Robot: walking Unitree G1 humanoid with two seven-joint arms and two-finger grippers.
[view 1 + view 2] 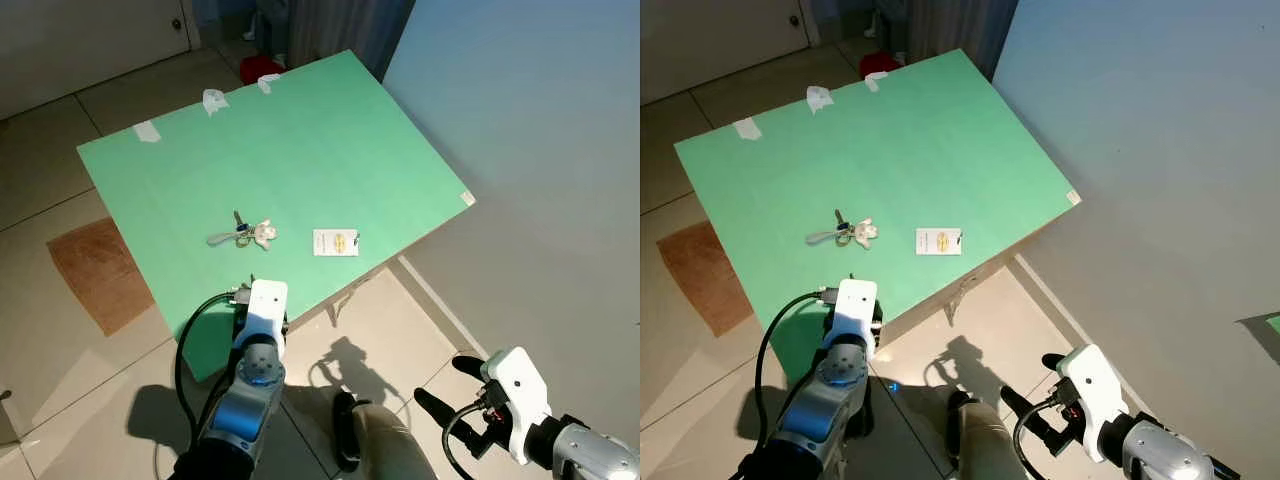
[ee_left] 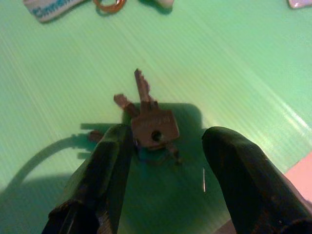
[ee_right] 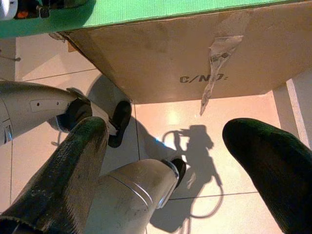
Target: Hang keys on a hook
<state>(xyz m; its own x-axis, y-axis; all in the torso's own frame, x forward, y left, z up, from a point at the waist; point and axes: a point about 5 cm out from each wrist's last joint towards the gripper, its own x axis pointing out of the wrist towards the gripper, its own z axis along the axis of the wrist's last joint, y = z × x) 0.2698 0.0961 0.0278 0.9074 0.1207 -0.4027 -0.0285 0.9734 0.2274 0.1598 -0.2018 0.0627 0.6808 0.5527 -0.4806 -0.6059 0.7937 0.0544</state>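
A small bunch of metal keys (image 2: 150, 123) lies on the green board below the fingers of my left gripper (image 2: 181, 141), which is open; the keys touch neither finger (image 2: 109, 161). From the head, my left arm's white wrist (image 1: 265, 303) hangs over the board's near edge and hides these keys. Further in lies a key ring with a small white teddy and a grey strap (image 1: 245, 236). My right gripper (image 1: 449, 386) stands open and empty high over the floor, right of the board.
The green board (image 1: 300, 140) tops a cardboard box (image 3: 165, 53) beside a pale wall (image 1: 540, 150). A white card (image 1: 335, 242) lies near the teddy key ring. Tape strips (image 1: 213, 99) mark the far edge. A brown mat (image 1: 95, 270) lies on the tiled floor at left.
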